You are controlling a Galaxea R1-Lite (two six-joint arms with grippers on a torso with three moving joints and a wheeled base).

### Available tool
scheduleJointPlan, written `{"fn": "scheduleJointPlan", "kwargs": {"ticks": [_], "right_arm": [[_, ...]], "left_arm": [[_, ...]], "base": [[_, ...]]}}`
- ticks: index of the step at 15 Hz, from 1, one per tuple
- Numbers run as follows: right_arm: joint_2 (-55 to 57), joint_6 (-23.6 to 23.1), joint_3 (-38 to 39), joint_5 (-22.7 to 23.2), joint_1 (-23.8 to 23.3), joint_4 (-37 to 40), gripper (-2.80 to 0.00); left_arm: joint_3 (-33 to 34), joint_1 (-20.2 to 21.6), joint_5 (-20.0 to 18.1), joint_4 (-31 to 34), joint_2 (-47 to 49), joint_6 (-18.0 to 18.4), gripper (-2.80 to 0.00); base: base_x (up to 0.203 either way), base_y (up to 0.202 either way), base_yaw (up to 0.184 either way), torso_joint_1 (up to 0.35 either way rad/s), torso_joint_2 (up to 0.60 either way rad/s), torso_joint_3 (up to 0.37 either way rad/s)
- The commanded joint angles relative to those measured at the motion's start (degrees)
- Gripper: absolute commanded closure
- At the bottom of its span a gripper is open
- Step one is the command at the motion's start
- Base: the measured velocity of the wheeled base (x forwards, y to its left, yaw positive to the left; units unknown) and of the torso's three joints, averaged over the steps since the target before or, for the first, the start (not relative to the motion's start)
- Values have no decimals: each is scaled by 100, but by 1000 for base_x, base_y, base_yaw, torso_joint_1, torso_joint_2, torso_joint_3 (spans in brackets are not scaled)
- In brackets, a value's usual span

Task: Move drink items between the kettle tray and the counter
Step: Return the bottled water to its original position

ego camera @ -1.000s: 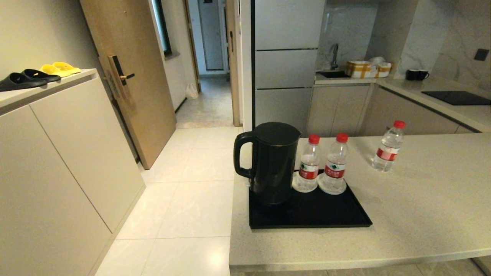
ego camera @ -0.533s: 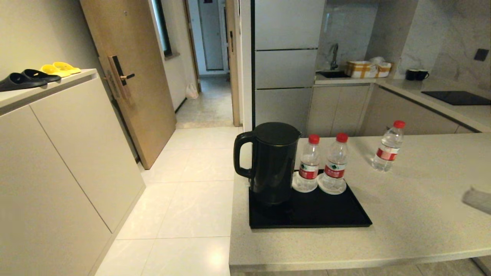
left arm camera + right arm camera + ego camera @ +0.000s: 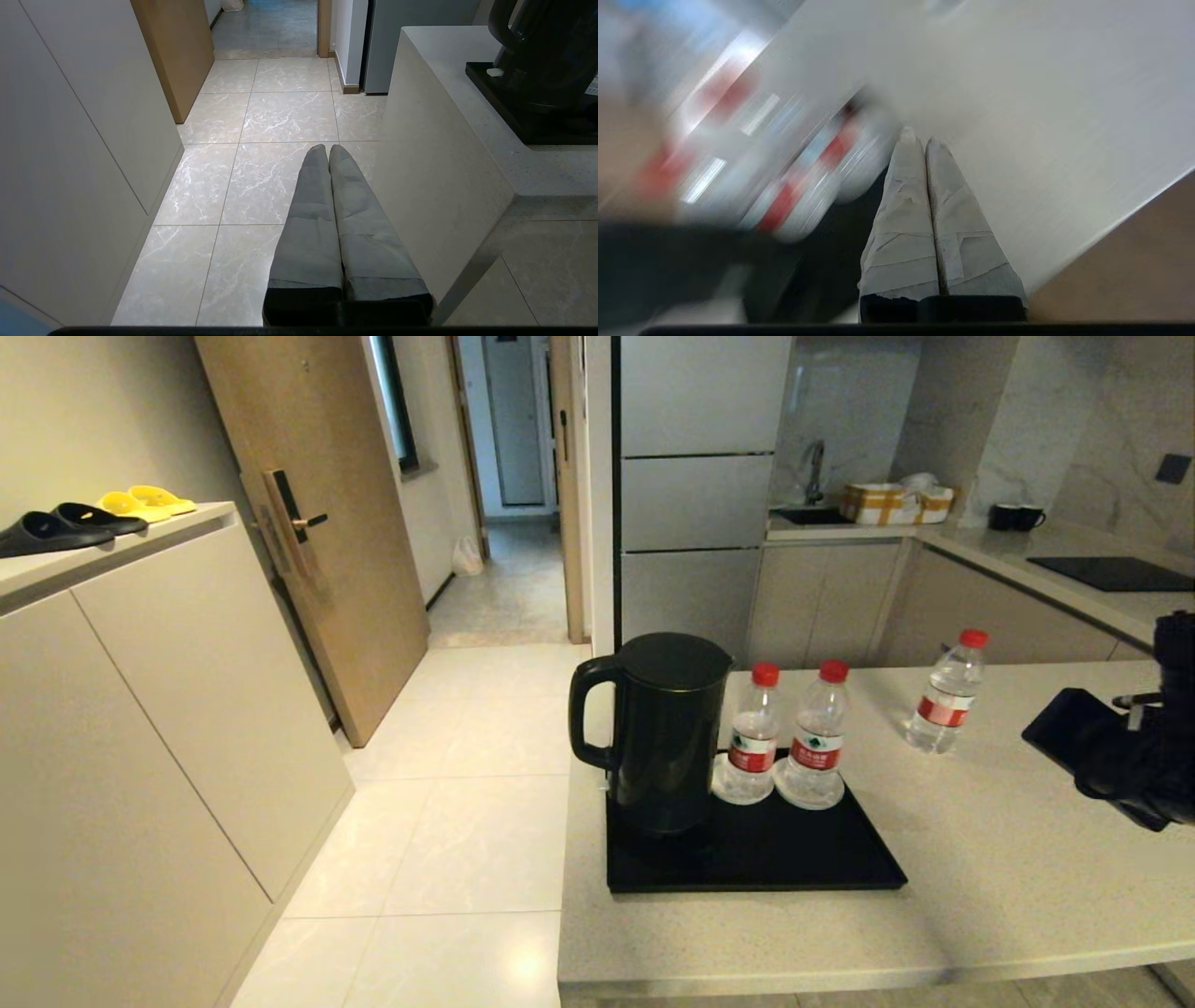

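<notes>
Two water bottles (image 3: 752, 737) (image 3: 818, 737) with red caps stand side by side on the black kettle tray (image 3: 822, 859), just right of the black kettle (image 3: 667, 733). A third bottle (image 3: 945, 695) stands alone on the beige counter (image 3: 1027, 887), farther back and to the right. My right arm (image 3: 1111, 756) reaches in over the counter's right side, well apart from every bottle. Its gripper (image 3: 920, 135) is shut and holds nothing; that view is smeared by motion, showing red-labelled bottles and the tray. My left gripper (image 3: 327, 148) hangs shut and empty over the floor beside the counter's end.
A beige cabinet (image 3: 168, 691) carrying slippers (image 3: 56, 527) stands at the left across the tiled floor. Behind the counter are a cooktop (image 3: 1111, 574), black mugs (image 3: 1016, 517) and a sink area. The left wrist view shows the tray's corner (image 3: 514, 121) with the kettle (image 3: 546, 51).
My right arm has come into the head view from the right edge and lowered over the counter. The bottles, kettle and tray have not moved.
</notes>
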Motion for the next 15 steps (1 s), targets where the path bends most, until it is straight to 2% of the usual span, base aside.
{"fn": "scheduleJointPlan", "kwargs": {"ticks": [1,4,7,9,11,15], "right_arm": [[1158,-242,28,-166,-528,-666,0],[2271,-1019,13,-340,-854,-2130,0],[3410,-2356,-214,-736,-970,-3849,0],[4137,-3343,-693,-1112,-1013,-4778,0],[4586,-4131,-1317,-1237,-1093,-5284,0],[5450,-4665,-2492,-1298,-1144,-5284,0]], "left_arm": [[1,4,2,3,7,0,0],[1,4,2,3,7,0,0],[1,4,1,3,7,0,0],[1,-5,2,3,7,0,0],[1,4,2,3,7,0,0],[1,4,-6,3,2,0,0]], "base": [[0,0,0,0,0,0],[0,0,0,0,0,0],[0,0,0,0,0,0],[0,0,0,0,0,0],[0,0,0,0,0,0],[0,0,0,0,0,0]]}}
